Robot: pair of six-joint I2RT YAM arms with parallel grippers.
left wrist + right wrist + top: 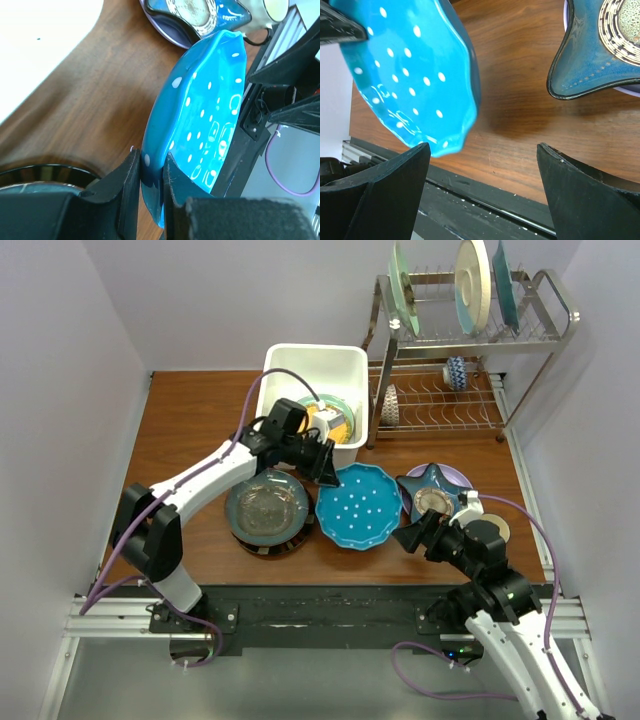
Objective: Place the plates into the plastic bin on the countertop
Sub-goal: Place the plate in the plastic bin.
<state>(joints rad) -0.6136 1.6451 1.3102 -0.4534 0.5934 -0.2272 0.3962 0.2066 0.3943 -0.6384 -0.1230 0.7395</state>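
My left gripper (pixel 327 472) (pixel 150 167) is shut on the rim of the blue dotted plate (pixel 357 507) (pixel 200 125) and holds it lifted and tilted above the countertop (pixel 190 420). The plate also shows in the right wrist view (pixel 410 75). My right gripper (pixel 412 536) (pixel 482 150) is open and empty, just right of that plate. The blue star-shaped plate (pixel 435 495) (pixel 595 55) lies on a lilac plate (pixel 458 476) at the right. A dark teal plate (pixel 266 505) sits on a striped one at the left. The white plastic bin (pixel 290 365) holds several plates (pixel 330 420).
A metal wire dish rack (pixel 450 400) stands at the back right with three large plates (pixel 470 285) on top. A small cream mug (pixel 495 530) sits by the right arm. The black rail (pixel 330 590) runs along the near edge.
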